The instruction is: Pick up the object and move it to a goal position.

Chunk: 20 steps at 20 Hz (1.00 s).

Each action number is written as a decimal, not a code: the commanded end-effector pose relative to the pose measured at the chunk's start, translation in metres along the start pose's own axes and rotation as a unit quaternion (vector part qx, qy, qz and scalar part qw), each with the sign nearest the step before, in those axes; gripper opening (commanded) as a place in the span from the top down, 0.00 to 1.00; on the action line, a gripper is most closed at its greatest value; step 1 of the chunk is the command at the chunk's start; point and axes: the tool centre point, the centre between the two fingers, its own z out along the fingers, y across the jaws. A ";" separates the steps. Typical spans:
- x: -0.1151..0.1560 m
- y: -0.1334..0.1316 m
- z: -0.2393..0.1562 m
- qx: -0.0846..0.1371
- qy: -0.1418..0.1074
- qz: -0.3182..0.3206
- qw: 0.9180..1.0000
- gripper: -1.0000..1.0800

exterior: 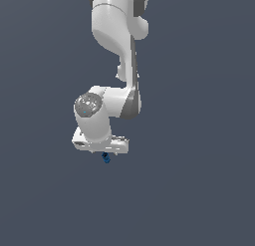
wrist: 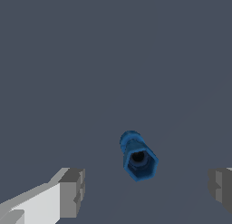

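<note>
The object (wrist: pixel 138 158) is a tiny bright blue spool-like piece with a dark hole in its near end. In the wrist view it lies between my two grey fingertips (wrist: pixel 72 191), with a clear gap on each side. My gripper (wrist: pixel 147 190) is open and touches nothing. In the exterior view the white hand hangs down from the arm, and the blue object (exterior: pixel 106 159) shows just under its lower edge, at the gripper (exterior: pixel 105 155). The fingers themselves are hard to make out there.
A plain dark grey surface (exterior: pixel 199 190) fills both views. The white arm (exterior: pixel 117 36) rises above the hand toward the top of the exterior view. No other object or goal marker shows.
</note>
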 end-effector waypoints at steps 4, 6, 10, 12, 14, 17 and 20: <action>0.000 0.000 0.019 0.000 0.000 0.000 1.000 0.04; -0.001 0.000 0.031 0.000 0.000 0.000 1.000 0.04; -0.001 0.000 0.047 0.000 0.000 0.000 1.000 0.04; 0.000 0.000 0.050 0.000 0.000 0.000 1.000 0.04; 0.001 0.001 0.050 0.000 0.000 0.000 1.000 0.04; 0.001 0.001 0.049 0.000 0.000 0.000 1.000 1.00; 0.001 0.001 0.049 0.000 0.000 0.000 1.000 1.00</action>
